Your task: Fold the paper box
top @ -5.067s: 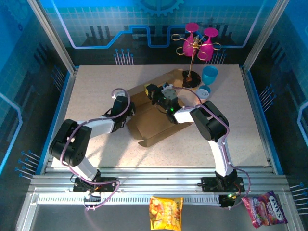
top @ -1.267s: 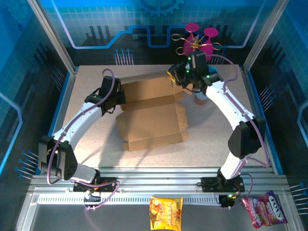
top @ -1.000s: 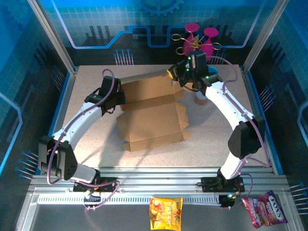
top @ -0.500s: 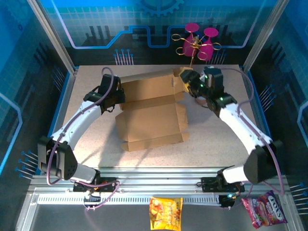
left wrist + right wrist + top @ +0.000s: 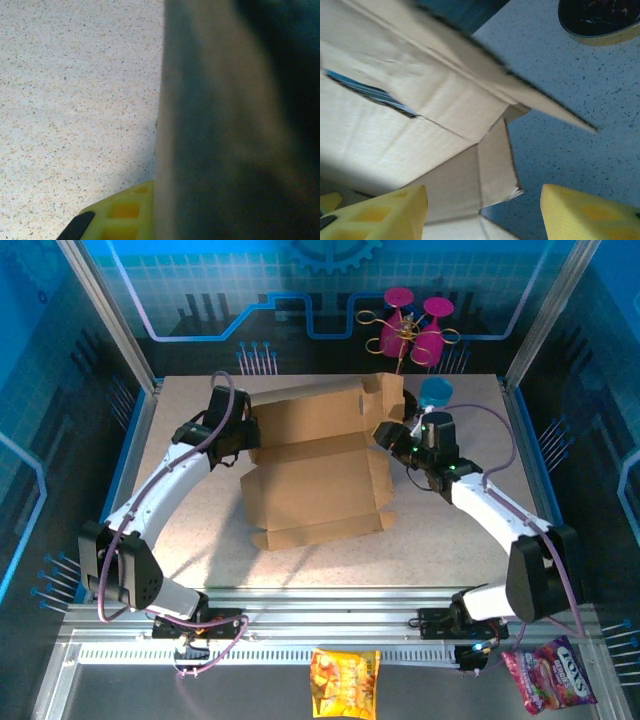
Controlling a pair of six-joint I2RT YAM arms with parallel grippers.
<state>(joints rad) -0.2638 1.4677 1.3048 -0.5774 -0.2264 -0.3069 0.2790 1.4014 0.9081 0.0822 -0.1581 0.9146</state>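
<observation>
Now, left claw extended far, clamping paper box, right claw spread beside it.

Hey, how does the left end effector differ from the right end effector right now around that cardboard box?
The left end effector is shut on the left edge of the paper box's raised back panel. The right end effector is open, fingers spread wide, gripping nothing. The left one sits at the box's far-left corner, while the right one faces the flaps on its right side. Both have yellow fingers and work the box's far half.
</observation>
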